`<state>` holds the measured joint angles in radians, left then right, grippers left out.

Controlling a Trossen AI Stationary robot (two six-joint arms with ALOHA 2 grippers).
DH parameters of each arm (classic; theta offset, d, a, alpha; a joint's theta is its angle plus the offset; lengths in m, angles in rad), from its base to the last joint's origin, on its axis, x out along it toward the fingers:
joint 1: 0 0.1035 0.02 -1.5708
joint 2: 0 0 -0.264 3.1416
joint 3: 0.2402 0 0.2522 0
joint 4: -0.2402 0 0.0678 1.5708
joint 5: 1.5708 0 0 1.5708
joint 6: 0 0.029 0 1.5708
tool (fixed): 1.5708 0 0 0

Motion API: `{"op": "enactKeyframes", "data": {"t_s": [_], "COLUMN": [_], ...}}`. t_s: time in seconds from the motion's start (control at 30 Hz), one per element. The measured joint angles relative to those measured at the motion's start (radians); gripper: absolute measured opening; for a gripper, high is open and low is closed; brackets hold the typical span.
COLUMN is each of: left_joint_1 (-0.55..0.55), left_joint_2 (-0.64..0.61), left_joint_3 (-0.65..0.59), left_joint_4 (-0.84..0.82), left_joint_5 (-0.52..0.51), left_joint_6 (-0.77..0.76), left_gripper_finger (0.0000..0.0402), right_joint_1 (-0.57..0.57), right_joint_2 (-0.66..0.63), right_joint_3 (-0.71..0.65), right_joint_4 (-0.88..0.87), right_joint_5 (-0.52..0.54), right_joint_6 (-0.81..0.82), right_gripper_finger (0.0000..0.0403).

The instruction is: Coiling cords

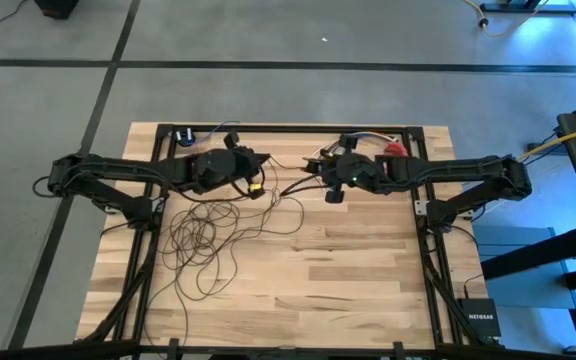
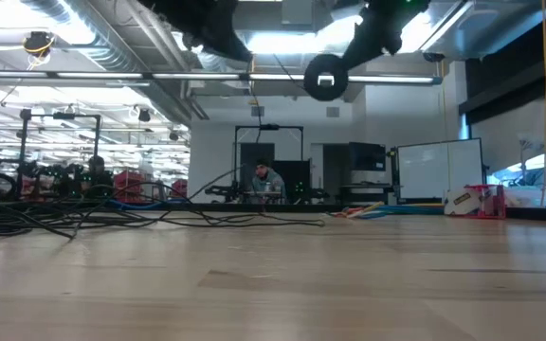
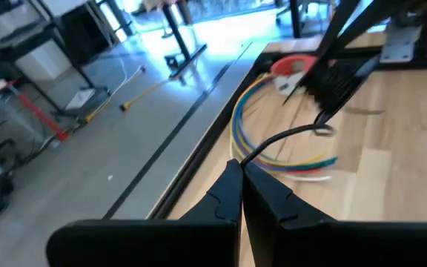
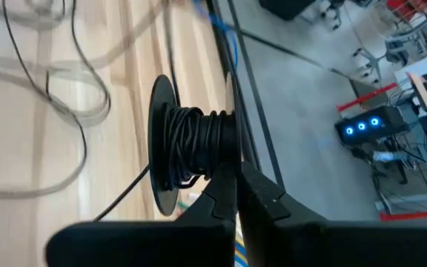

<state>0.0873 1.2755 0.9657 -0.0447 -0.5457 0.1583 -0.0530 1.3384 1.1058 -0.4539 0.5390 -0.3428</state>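
Note:
The cords are one thin dark wire. Its loose loops point(image 1: 208, 235) lie on the table's left half, and a black round spool point(image 4: 191, 141) carries wound turns of it. My left gripper point(image 1: 262, 186) is at the table's far middle, shut on a strand of the wire point(image 3: 273, 141). My right gripper point(image 1: 333, 192) faces it a short way to the right, shut on the spool. In the low view the spool point(image 2: 325, 80) hangs high above the tabletop. My left gripper pinches a single strand of the wire point(image 3: 252, 157) between its fingertips. The fingers lie nearly level and point toward the table's right. From the tips the strand curves slackly through the air to the spool point(image 3: 332, 81) in the other gripper. My right gripper holds the spool at the end of its wound core point(image 4: 224, 159), opposite the wide disc point(image 4: 158, 148). My fingertips hide which part they are on. The fingers slant down toward the table's left. The spool is lifted clear of the table, its flat face toward the near edge.
A bundle of multicoloured wires point(image 3: 288, 159) and a red object point(image 1: 396, 150) lie at the table's far right. A small blue thing point(image 1: 183, 137) sits at the far left. The near right part of the table point(image 1: 348, 280) is bare wood. A person point(image 2: 268, 180) is far back in the room.

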Motion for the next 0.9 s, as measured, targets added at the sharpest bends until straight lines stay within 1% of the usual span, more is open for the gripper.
{"op": "enactKeyframes", "data": {"t_s": [0.2,0.27,0.37,0.4,0.5,0.6,0.7,0.9], "left_joint_1": [-0.016,-0.023,-0.039,-0.044,-0.049,-0.055,-0.056,-0.030], "left_joint_2": [-0.023,-0.023,-0.023,-0.024,-0.025,-0.025,-0.021,-0.002], "left_joint_3": [0.000,-0.001,-0.001,-0.001,0.000,0.000,0.000,-0.015], "left_joint_4": [0.002,0.008,0.038,0.051,0.081,0.100,0.085,0.036], "left_joint_5": [0.003,0.004,0.005,0.016,0.101,0.165,0.172,0.172], "left_joint_6": [0.002,0.001,-0.001,-0.001,-0.002,-0.001,0.002,0.025], "left_gripper_finger": [0.0000,0.0000,0.0000,0.0001,0.0001,0.0001,0.0001,0.0001], "right_joint_1": [-0.023,-0.031,-0.040,-0.045,-0.062,-0.085,-0.108,-0.111], "right_joint_2": [0.049,0.059,0.081,0.086,0.095,0.101,0.101,0.101], "right_joint_3": [-0.041,-0.052,-0.055,-0.056,-0.057,-0.057,-0.056,-0.055], "right_joint_4": [0.022,0.033,0.055,0.067,0.153,0.241,0.291,0.299], "right_joint_5": [-0.001,0.020,0.079,0.100,0.127,0.123,0.107,0.097], "right_joint_6": [-0.002,-0.001,0.002,-0.001,-0.003,-0.003,-0.008,-0.044], "right_gripper_finger": [0.0003,0.0003,0.0003,0.0003,0.0003,0.0003,0.0003,0.0003]}}
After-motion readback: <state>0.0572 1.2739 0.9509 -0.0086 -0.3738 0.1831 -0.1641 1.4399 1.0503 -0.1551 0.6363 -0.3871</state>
